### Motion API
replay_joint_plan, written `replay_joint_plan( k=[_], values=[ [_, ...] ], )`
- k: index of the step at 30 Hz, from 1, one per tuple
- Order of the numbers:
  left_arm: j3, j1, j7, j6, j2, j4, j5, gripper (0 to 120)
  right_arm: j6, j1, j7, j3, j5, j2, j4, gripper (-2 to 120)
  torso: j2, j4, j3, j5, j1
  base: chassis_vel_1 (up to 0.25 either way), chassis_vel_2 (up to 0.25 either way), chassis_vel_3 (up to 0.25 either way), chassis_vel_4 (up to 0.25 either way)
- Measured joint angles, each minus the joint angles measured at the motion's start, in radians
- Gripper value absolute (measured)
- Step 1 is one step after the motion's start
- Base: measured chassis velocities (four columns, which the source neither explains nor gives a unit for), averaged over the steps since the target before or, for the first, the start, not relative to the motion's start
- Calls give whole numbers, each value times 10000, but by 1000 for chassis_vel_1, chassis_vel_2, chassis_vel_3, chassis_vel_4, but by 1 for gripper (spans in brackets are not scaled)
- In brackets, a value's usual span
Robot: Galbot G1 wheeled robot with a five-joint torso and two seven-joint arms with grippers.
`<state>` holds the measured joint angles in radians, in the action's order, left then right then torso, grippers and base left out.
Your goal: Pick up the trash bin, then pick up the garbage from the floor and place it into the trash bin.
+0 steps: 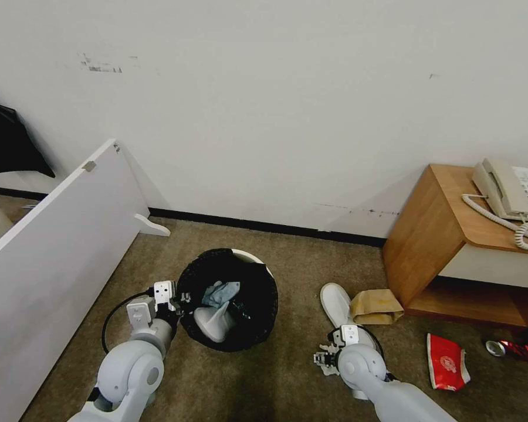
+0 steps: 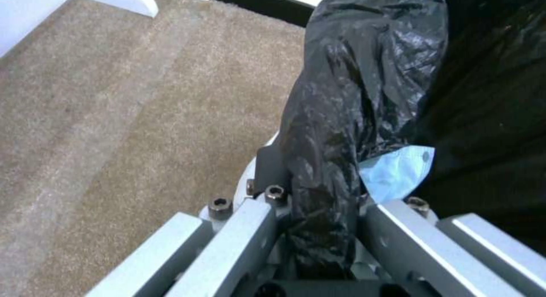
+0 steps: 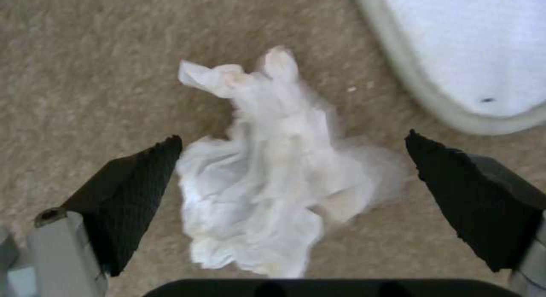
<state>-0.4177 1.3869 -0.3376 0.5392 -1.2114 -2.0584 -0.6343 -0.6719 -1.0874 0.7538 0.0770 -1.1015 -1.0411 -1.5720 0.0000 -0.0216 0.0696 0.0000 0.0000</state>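
Head view showed one small round white plastic trash bin (image 1: 227, 299) lined with a crinkled black plastic bag, standing on the tan carpet (image 1: 287, 258) near the wall. Inside it lay one crumpled light-blue face mask and one white flat slipper (image 1: 212, 323). On the floor to the robot's right lay four more pieces in a loose row: a second white flat slipper (image 1: 336, 303), one brown paper bag (image 1: 375, 306) touching it, one flattened red cup (image 1: 447, 361) and one red can (image 1: 510, 349). The right wrist view added one crumpled white tissue (image 3: 267, 173) on the carpet, with the slipper's rim (image 3: 455, 113) just beside it.

The left gripper (image 1: 179, 299) was at the bin's left rim; in the left wrist view its jaws were clamped over the bag-covered rim (image 2: 324, 194), with the blue mask (image 2: 395, 173) showing just inside. The right gripper (image 1: 325, 358) hung low over the floor near the heel of the second slipper, its jaws spread wide; the black ridged pads (image 3: 134, 190) stood on either side of the white tissue, one almost against its edge, the other with carpet between, neither gripping it.

A white board (image 1: 53, 252) leaned along the robot's left, close to the left arm. A wooden side table (image 1: 434, 246) carrying one beige telephone (image 1: 510, 187) closed off the right. Bare carpet lay open between the bin and the slipper.
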Motion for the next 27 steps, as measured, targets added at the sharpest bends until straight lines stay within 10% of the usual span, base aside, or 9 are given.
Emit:
replay_joint_plan(
  k=[27],
  values=[
    [4,99,32,-70,-39,-31,108,2,50,-133,-241,-170,324,-127,150,93,0,1,0,0,0,0,0,0,0]
  ],
)
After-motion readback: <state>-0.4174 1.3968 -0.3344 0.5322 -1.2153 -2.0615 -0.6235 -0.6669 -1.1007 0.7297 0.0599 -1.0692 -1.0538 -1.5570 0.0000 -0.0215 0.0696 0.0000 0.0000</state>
